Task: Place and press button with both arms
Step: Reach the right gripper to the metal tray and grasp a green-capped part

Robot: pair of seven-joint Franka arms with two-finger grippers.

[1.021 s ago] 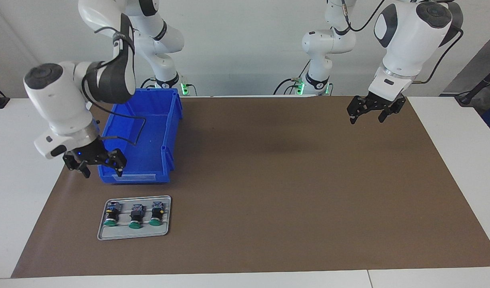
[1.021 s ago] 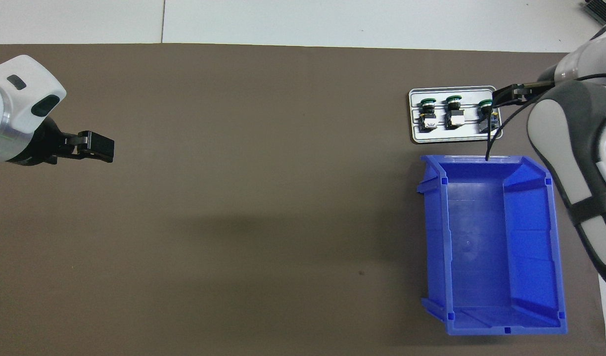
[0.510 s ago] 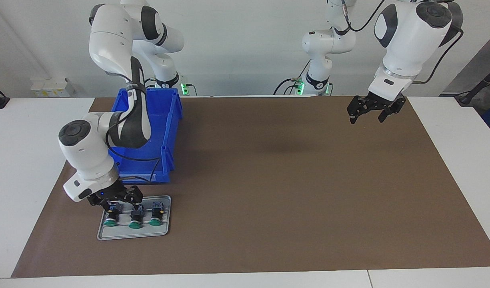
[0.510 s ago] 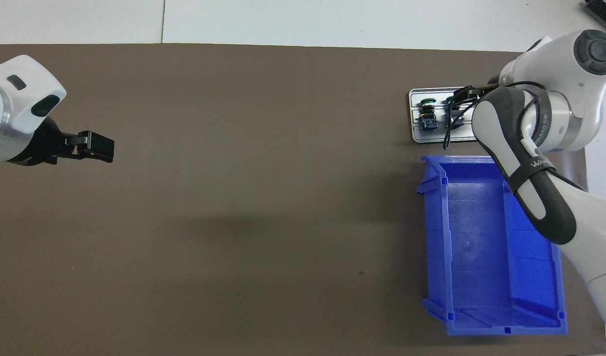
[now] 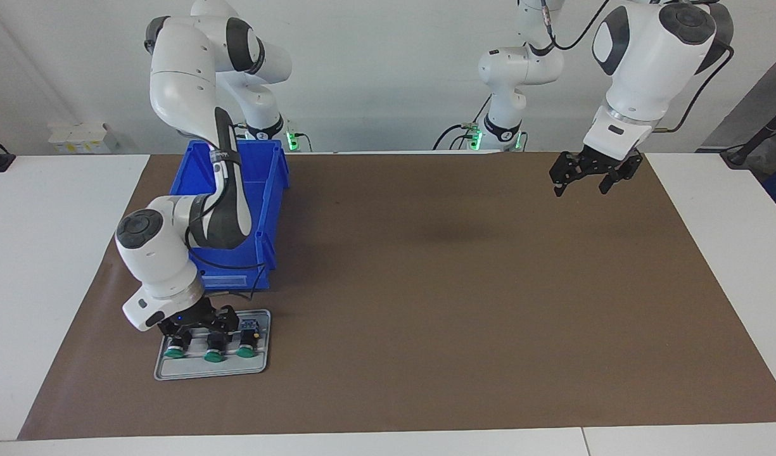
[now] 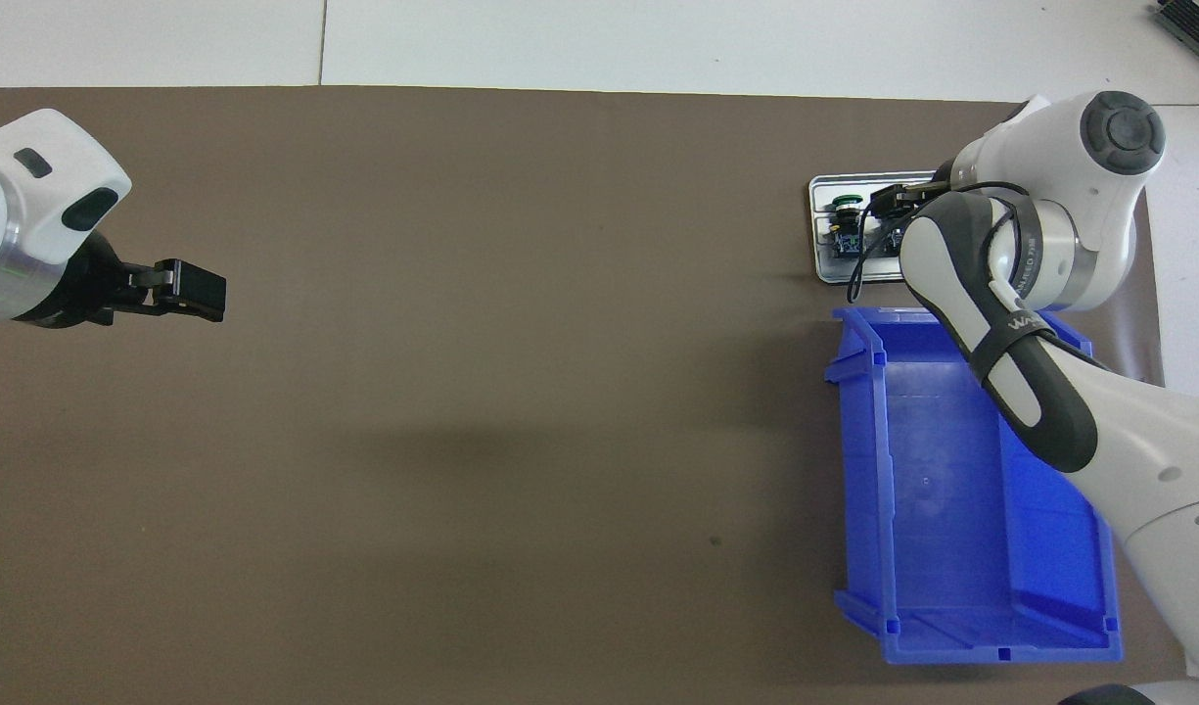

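Observation:
Three green-capped buttons lie side by side in a small grey tray (image 5: 172, 372) on the brown mat, at the right arm's end of the table. My right gripper (image 5: 201, 330) is down at the tray, open. Its fingers stand on either side of the middle button (image 5: 214, 356), and they hide the button bodies. The outer buttons (image 5: 174, 352) (image 5: 246, 351) show their caps. From overhead the right arm covers most of the tray (image 6: 820, 245); one button (image 6: 847, 204) shows beside the right gripper (image 6: 888, 201). My left gripper (image 5: 581, 180) (image 6: 203, 294) hangs open and waits over the mat.
A blue bin (image 5: 267, 190) (image 6: 951, 509) stands just nearer to the robots than the tray, with nothing showing inside it. The right arm's forearm passes over the bin. The brown mat (image 5: 457, 285) covers most of the table, with white tabletop around it.
My right arm swung from beside the blue bin out over the tray and came down onto the buttons. The left arm has not moved.

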